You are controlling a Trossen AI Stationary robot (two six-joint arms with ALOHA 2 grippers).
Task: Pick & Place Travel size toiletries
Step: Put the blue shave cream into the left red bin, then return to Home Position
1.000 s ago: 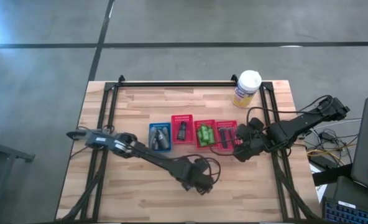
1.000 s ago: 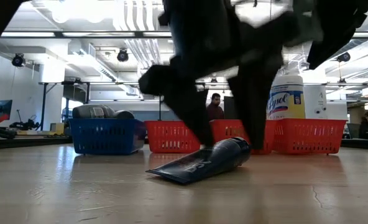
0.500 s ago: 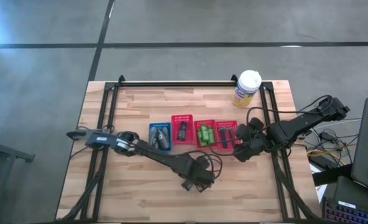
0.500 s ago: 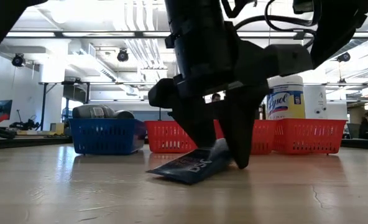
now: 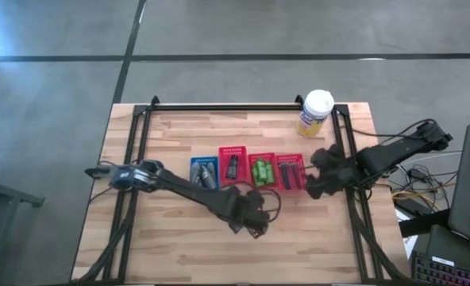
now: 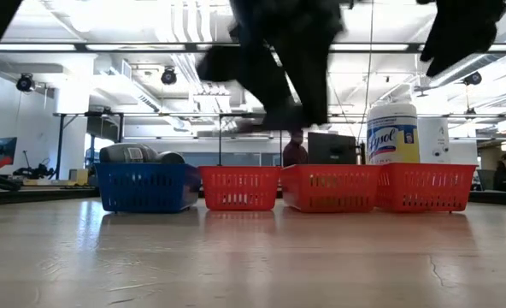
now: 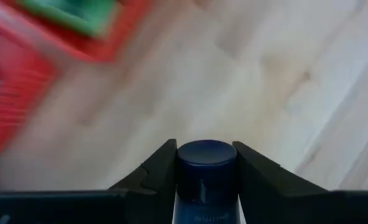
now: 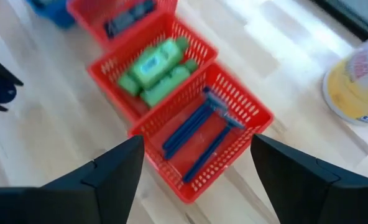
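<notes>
Grey concrete floor surrounds the wooden worktop point(image 5: 179, 246), which sits in the middle of the high view with a row of four mesh trays across its centre: one blue tray point(image 5: 204, 174) and three red ones. The left end effector point(image 5: 251, 222) hangs just below that row in the frame, under the green-bottle tray point(image 5: 261, 171), and its fingers point(image 7: 153, 171) are clamped on a dark blue tube point(image 7: 206, 171) of travel toiletry. The left wrist view shows the round cap gripped from both sides, with the tube's long axis running back between the fingers toward the camera and bare wood beyond it. In the low view the worktop in front of the trays lies bare and the dark arm hangs above tray height, so the tube is judged to be clear of the wood.

From the tube, the trays lie toward the top of the high frame, close by. The tray of dark packs point(image 5: 233, 164) sits up and slightly left of it, which looks like the likeliest destination.

The right end effector point(image 5: 314, 171) hovers just right of the razor tray point(image 8: 199, 134), fingers spread wide and holding nothing. It is nearer to the razors than to the tube, and the left arm alone carries the load.
</notes>
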